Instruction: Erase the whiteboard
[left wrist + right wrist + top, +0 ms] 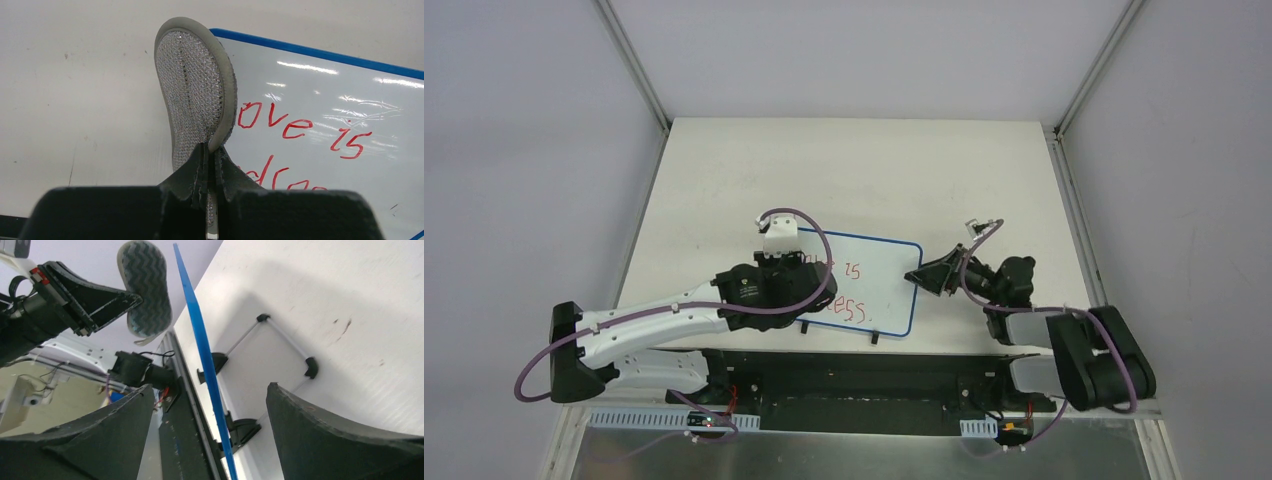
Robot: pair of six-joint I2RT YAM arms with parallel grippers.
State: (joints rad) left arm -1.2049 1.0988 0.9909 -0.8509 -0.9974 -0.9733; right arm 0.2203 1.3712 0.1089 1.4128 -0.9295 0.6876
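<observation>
At whiteboard [869, 280]: left fingers [235, 177] clamped on eraser [192, 107]; right fingers [320, 435] wide apart, astride edge.

Light: bright, even, from overhead.
Glare: white streaks across the whiteboard [320, 85].
Shadow: soft grey patch on the table [360, 285].
Focus: nearest foreground soft in wrist views.

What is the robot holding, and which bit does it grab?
The left hand pinches a grey eraser pad by its bottom end. The right hand is open, holding nothing.

Right hand [209, 390] straddles whiteboard [198, 335] edge, fingers [320, 435] apart.
</observation>
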